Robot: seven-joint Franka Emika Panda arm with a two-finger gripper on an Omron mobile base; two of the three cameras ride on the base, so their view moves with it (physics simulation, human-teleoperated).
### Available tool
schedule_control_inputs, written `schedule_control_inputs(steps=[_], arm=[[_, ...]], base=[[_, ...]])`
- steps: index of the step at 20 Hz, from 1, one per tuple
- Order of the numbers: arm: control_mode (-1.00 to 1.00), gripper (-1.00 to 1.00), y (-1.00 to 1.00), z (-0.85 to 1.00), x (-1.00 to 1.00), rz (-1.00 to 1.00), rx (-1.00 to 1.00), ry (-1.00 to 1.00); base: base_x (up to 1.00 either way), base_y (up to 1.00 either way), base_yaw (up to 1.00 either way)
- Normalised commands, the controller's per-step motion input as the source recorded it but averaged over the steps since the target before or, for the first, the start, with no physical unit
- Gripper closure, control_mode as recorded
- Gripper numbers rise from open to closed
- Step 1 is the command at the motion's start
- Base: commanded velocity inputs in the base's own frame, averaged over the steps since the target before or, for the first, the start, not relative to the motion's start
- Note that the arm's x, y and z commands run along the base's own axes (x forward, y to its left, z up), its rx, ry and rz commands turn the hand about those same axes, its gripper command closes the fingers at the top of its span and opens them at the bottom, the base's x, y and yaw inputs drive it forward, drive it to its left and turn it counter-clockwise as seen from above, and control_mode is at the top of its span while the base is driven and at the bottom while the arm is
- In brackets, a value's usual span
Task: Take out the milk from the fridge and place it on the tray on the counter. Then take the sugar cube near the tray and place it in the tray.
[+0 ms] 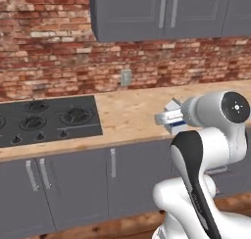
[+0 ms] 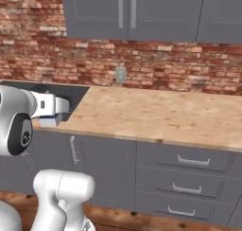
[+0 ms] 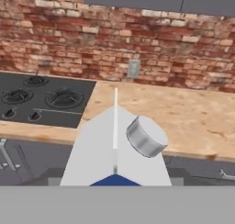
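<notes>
A simulated kitchen seen from a mobile robot standing in front of a light tan wood-grain table (image 2: pixel 160 112) that runs along a red brick wall (image 2: pixel 156 64). Grey upper cabinets (image 2: pixel 132 14) hang above, and a small grey wall outlet (image 2: pixel 121 75) sits on the brick just over the table. Set into the table's left part is a black gas cooktop (image 1: pixel 46 119) with round burners and a row of knobs. Below the table are grey cabinet doors and grey drawers with silver handles (image 2: pixel 186 175).

The white arm with dark joints (image 1: pixel 211 150) is folded close to the robot's body, its hand level with the table's front edge. The small white milk carton with a blue band and gabled top (image 1: pixel 173 114) is held at the end of the arm, in the air in front of the table, not resting on anything. In the right base view the carton (image 2: pixel 47 112) sticks out from the hand beside the cooktop's corner. In the hand view the carton (image 3: pixel 114 147) sits directly before the camera, its gabled ridge pointing up, a round grey cap (image 3: pixel 146 137) on its right slope and a bit of the blue band at its base.

The tool (image 1: pixel 169 118) is closed around the milk carton, though its fingertips are hidden behind the carton and the hand.
</notes>
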Motion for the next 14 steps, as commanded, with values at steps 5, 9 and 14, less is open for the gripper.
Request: schedule_control_inputs(steps=[5,9,14], arm=[[1.00,1.00,0.00,0.00,0.00,0.00,0.00,0.00],[1.00,1.00,0.00,0.00,0.00,0.00,0.00,0.00],[1.00,1.00,0.00,0.00,0.00,0.00,0.00,0.00]], base=[[-0.16,1.00,-0.20],[-0.49,1.00,-0.13],[-0.94,1.00,0.00]])
